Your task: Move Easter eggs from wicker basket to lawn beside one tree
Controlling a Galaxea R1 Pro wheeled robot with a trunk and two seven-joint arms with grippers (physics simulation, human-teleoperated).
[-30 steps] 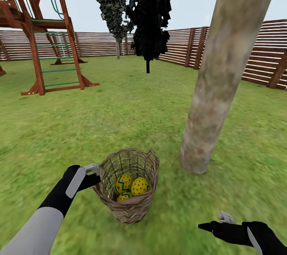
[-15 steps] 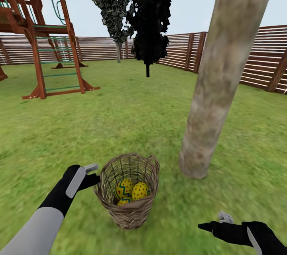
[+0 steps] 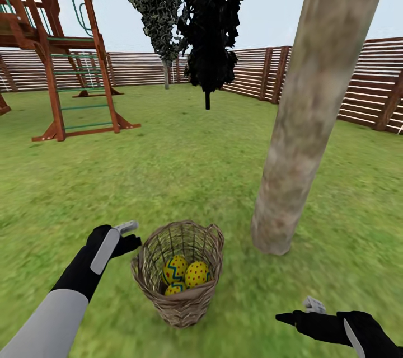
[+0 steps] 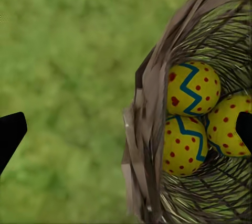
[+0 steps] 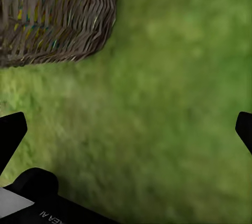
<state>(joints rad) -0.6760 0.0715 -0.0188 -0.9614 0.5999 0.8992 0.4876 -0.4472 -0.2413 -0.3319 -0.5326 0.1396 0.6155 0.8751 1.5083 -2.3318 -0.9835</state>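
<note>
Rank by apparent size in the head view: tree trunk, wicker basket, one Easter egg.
1. tree trunk, largest
2. wicker basket
3. Easter egg, smallest
Nearness doesn't blur this: all three sit close together.

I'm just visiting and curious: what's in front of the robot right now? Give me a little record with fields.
Place: lawn in a fenced garden
Basket: wicker basket upright on the grass
Contents: three Easter eggs inside
Nearest tree: thick pale trunk beside the basket
Left gripper: open, beside the basket rim
Right gripper: open, empty, above the grass
Background: wooden climbing frame
</note>
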